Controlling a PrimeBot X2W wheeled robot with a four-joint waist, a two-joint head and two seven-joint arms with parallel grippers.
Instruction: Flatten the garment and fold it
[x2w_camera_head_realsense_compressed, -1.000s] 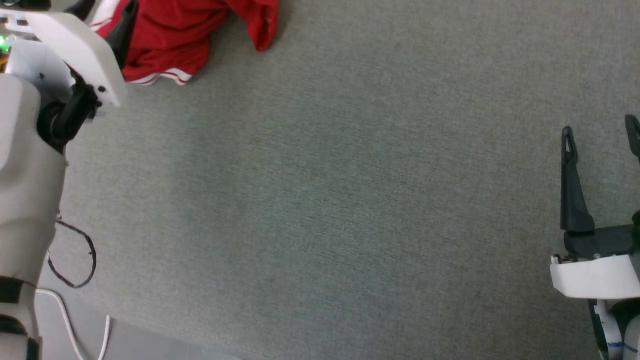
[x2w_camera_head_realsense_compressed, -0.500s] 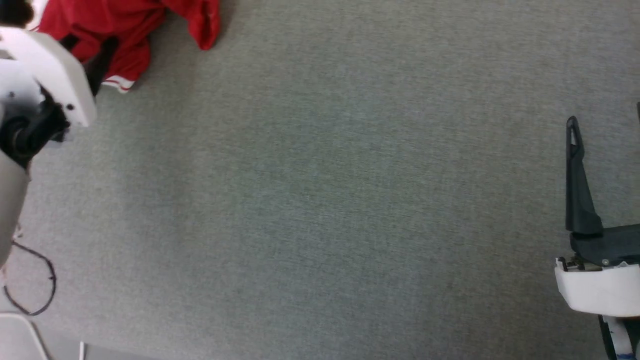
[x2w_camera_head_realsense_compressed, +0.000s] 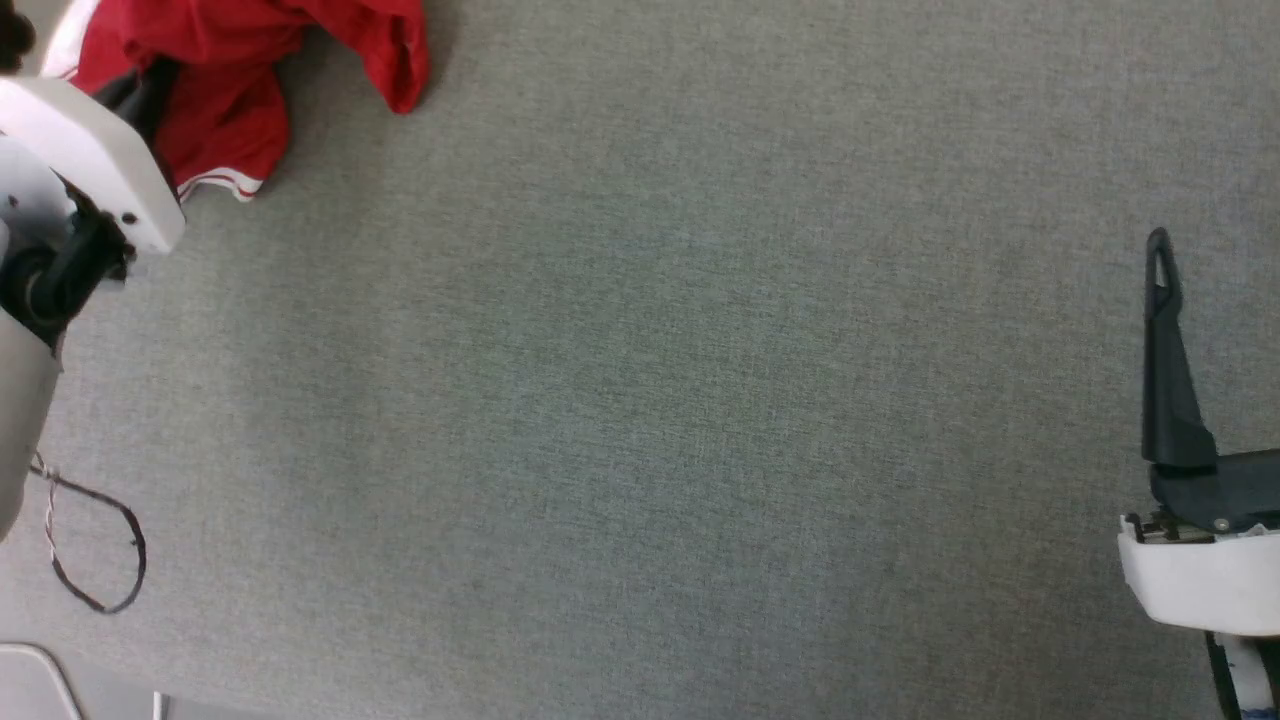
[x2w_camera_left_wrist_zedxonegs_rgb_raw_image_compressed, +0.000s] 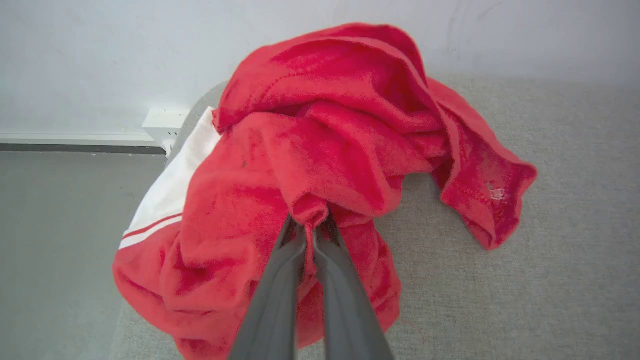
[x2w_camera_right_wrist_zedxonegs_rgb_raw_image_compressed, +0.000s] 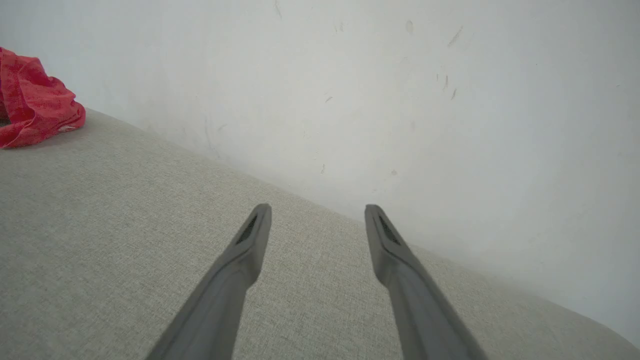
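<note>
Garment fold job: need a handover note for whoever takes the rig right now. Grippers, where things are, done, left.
Grippers: the left gripper is shut on a bunched fold of the garment. The right gripper is open and holds nothing, over bare grey surface.
Things: the garment is a crumpled heap at the far-left corner of the surface, near the wall.
Done: left grip taken.
Left: nothing is flattened or folded yet. A likely next step is to pull the garment toward the open middle, bring the right gripper in, spread it flat, then fold.
</note>
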